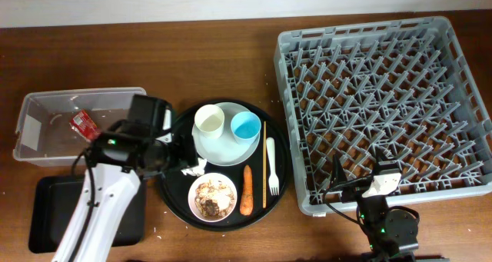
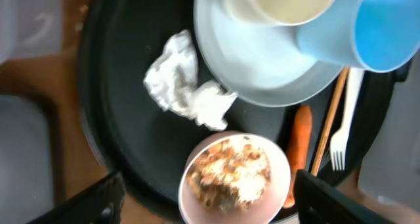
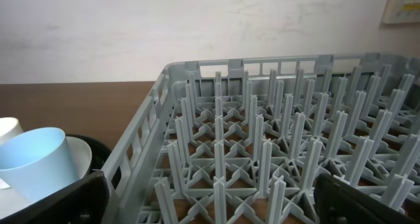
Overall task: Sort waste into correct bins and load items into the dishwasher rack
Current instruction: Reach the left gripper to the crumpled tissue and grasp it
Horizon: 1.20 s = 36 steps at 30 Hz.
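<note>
Both spread: left end effector (image 2: 211, 207) above tissue (image 2: 177, 79) and bowl (image 2: 281, 178), right end effector (image 3: 210, 214) facing rack (image 3: 262, 138)

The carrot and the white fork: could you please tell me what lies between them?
The wooden chopstick lies between the carrot and the fork, clearest in the overhead view.

- Red wrapper (image 1: 84, 123) lies inside the clear tub (image 1: 84, 94), far left.
- Shallow black tray (image 1: 46, 208), near left.
- Crumpled tissue (image 2: 187, 86), carrot (image 1: 247, 191), bowl (image 1: 192, 191) of scraps (image 1: 214, 197), fork (image 1: 272, 166), chopstick (image 1: 264, 162): centre.
- Cream cup (image 1: 209, 121), blue cup (image 1: 246, 126) upright on grey plate (image 1: 231, 149).
- Grey rack (image 1: 286, 101), right.
</note>
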### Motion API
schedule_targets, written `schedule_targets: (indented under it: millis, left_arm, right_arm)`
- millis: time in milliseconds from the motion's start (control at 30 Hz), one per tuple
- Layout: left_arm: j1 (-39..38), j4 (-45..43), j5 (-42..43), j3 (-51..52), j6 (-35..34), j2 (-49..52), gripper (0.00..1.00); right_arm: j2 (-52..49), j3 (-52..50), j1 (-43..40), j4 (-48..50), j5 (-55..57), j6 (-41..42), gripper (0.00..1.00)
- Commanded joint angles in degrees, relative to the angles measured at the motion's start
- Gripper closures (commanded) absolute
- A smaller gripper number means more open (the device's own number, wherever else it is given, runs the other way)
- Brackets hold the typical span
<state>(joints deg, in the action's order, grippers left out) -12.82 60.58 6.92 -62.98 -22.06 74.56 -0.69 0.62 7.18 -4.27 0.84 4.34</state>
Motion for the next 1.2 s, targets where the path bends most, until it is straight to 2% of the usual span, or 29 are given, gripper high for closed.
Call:
schedule_targets:
  millis: [0,133,500,933,1033,1167]
  left_arm:
    - [-3.6,-4.3,0.1,3.6,0.9,0.0,0.21]
    - [-5.6,-8.1,-2.9,6.2,0.3,0.1,0.22]
    - [-5.6,-14.2,-3.4,10.6,0.3,1.3,0.28]
    - [-5.6,-19.3,-3.7,10.6,0.2,15.2,0.34]
    - [-5.6,-19.6,-3.7,10.6,0.2,16.5,0.42]
    - [-5.6,-19.8,-3.7,10.6,0.2,16.6,0.44]
  right_arm:
    - [0.4,-0.3,0.3,-0.3,0.3,0.2,0.01]
    - [0.4,-0.3,0.3,-0.3,0.3,0.2,0.01]
    - [0.4,-0.3,0.3,-0.3,0.3,0.2,0.01]
    - [0.4,-0.3,0.3,-0.3,0.3,0.2,0.01]
    - [0.4,-0.3,0.3,-0.3,0.3,0.2,0.02]
    - [0.4,-0.3,0.3,-0.3,0.3,0.2,0.01]
